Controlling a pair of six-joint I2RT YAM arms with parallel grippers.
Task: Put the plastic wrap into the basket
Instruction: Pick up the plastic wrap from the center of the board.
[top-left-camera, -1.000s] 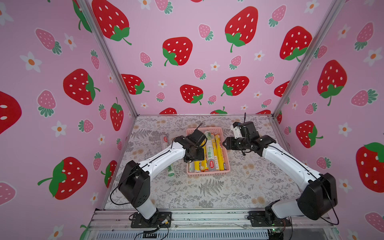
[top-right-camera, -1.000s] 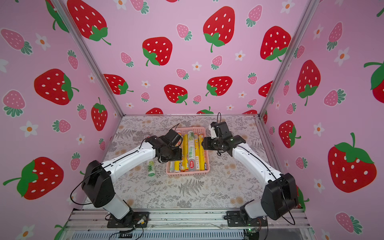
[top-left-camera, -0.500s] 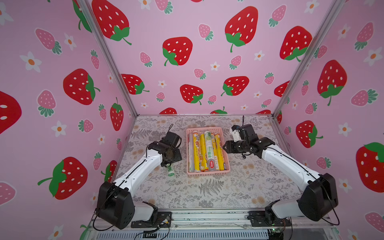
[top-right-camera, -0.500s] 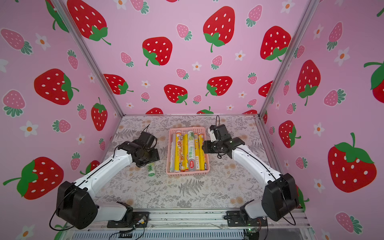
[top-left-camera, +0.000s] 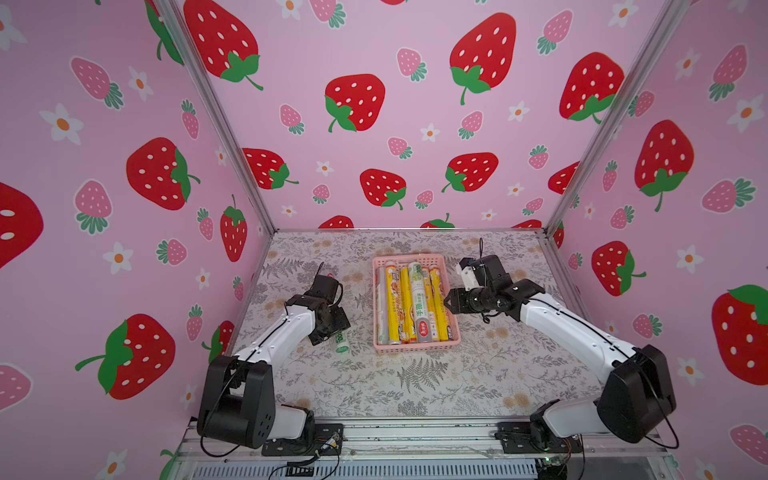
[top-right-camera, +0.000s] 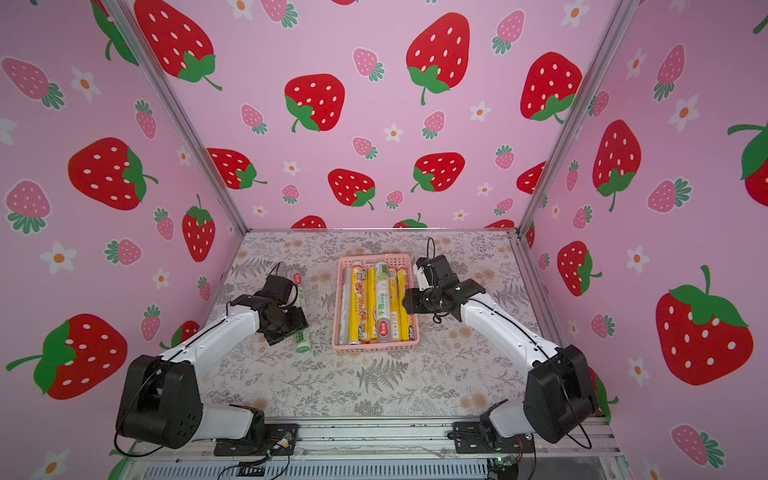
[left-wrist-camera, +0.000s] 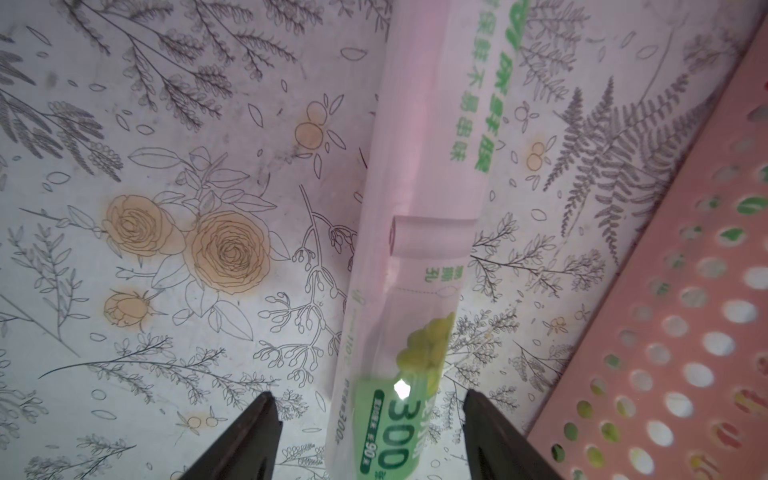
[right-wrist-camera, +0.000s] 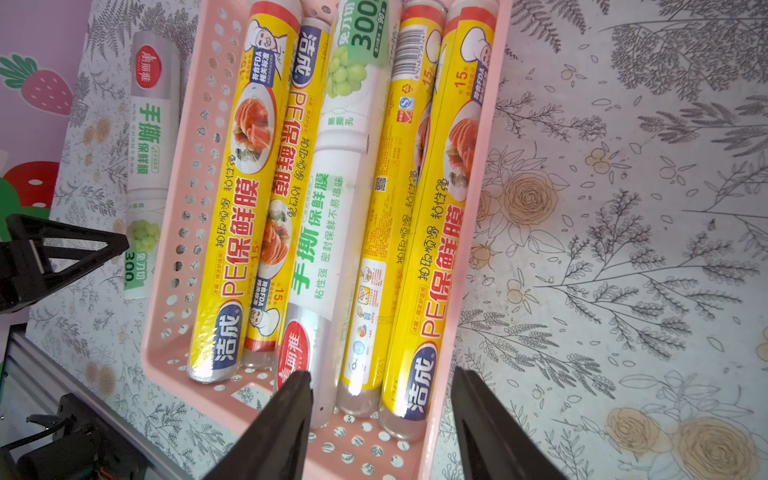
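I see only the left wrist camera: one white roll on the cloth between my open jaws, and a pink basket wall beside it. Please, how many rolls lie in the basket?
Observer: At least six rolls lie side by side in the basket: four yellow, two white with green print.
Operator: Where is the right arm?
Observer: The right gripper hangs at the basket's side away from your roll, jaws open and empty.
Operator: Are other rolls outside?
Observer: I see only your white roll outside. In both top views the left gripper covers its middle.
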